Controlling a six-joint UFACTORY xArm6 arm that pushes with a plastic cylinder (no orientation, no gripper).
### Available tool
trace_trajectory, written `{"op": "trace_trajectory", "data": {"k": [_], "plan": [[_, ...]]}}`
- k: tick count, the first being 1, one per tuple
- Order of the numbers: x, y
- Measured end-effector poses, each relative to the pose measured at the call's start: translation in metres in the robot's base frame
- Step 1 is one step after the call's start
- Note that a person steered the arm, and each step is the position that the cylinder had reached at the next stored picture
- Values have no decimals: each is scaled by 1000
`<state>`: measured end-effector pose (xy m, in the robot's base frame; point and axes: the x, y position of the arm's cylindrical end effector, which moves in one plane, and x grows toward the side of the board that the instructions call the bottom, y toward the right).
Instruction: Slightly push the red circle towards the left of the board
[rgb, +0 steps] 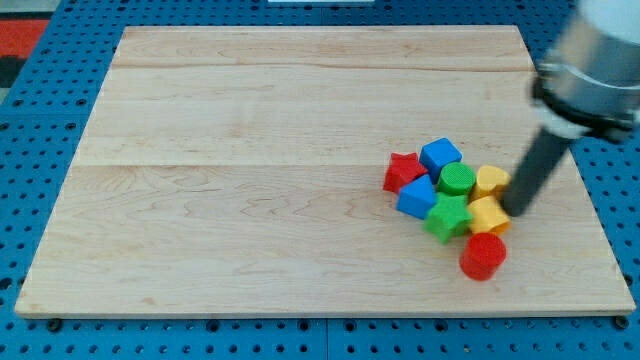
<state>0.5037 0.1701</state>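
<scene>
The red circle (483, 256) lies at the lower right of the wooden board (250, 200), just below the cluster of blocks. My tip (512, 212) stands up and to the right of it, touching or next to the lower yellow block (488, 214). The cluster holds a red star (402, 171), a blue cube (441, 155), a green circle (457, 180), an upper yellow block (491, 181), a second blue block (417, 198) and a green star (448, 216).
The board rests on a blue perforated table (40, 150). The board's right edge is close to the cluster. The arm's pale body (595, 70) hangs over the board's upper right corner.
</scene>
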Motion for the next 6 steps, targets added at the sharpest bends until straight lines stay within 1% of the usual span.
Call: {"op": "trace_trajectory", "data": {"k": [1,3,4,5,6], "plan": [[15,-23],[15,43],[35,27],[68,20],[79,25]]}}
